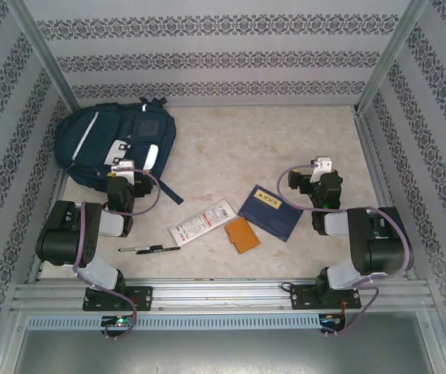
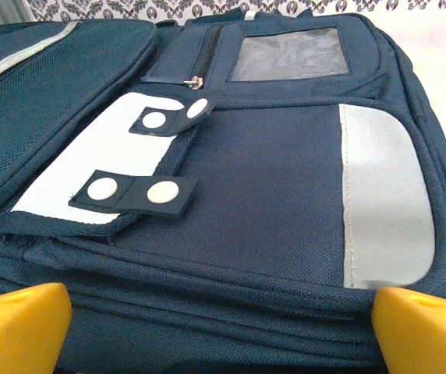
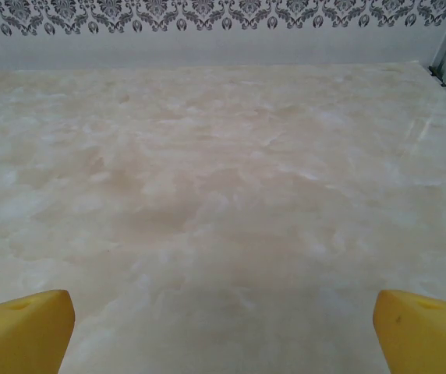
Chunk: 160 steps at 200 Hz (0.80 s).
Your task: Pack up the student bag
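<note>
Left hand (image 2: 221,331) and right hand (image 3: 223,331) gape; one student bag (image 1: 106,144), perhaps two pens (image 1: 149,249).

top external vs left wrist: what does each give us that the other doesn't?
Top external adds: pens, white packet, orange pouch, navy booklet and the right arm. Left wrist adds close detail: snap tabs, zip pull, clear window pocket, plus the yellow left fingers spread wide. Shared: the student bag with its white patches.
</note>
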{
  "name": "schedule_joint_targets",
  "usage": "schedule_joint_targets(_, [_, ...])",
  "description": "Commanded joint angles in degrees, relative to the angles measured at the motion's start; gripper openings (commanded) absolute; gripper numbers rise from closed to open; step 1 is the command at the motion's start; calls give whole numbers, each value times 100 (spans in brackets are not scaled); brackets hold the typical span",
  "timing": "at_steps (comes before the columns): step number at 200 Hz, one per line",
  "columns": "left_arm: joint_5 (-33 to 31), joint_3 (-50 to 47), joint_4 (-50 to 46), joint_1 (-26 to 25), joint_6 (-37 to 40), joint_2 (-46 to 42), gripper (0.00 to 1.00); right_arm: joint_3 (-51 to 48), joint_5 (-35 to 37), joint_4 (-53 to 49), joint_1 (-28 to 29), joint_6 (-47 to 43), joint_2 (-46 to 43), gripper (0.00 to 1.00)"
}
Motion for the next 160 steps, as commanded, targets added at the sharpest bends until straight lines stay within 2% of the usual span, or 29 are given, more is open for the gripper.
schedule_joint_targets(1, [115, 21, -11, -43, 60, -47, 99, 100, 50, 159, 6, -55, 49, 98])
schedule_joint_targets(160, [206, 95, -151, -42, 60, -47, 99, 100, 55, 150, 3, -55, 52, 98])
